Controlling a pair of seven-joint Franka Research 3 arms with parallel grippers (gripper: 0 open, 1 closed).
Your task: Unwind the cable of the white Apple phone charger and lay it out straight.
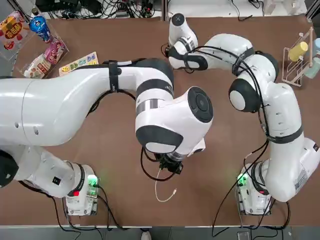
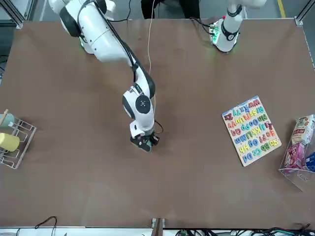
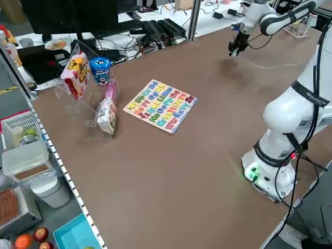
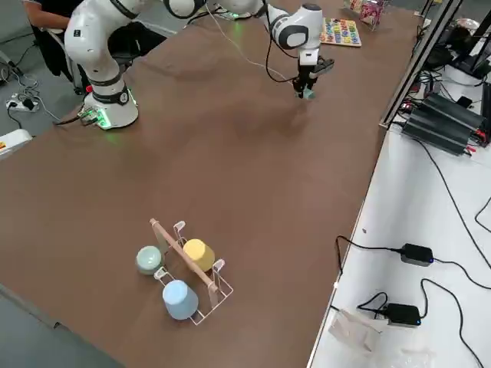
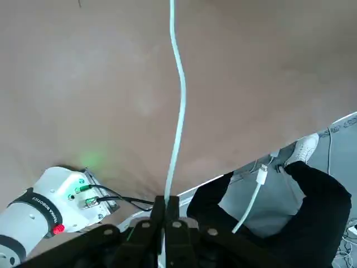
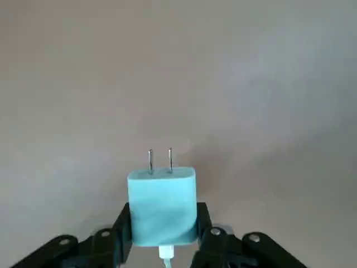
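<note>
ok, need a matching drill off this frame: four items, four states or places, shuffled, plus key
Items
1. right gripper
2. left gripper
3. cable
4. alphabet puzzle board

States or places
A. flat on the table, untouched, on the robot's left side
B. shut on the charger, prongs pointing away
C. stretched in the air between the two grippers
D. pinching the cable, connector tip dangling past it

Pairs: 1-B, 2-D, 3-C, 4-A
</note>
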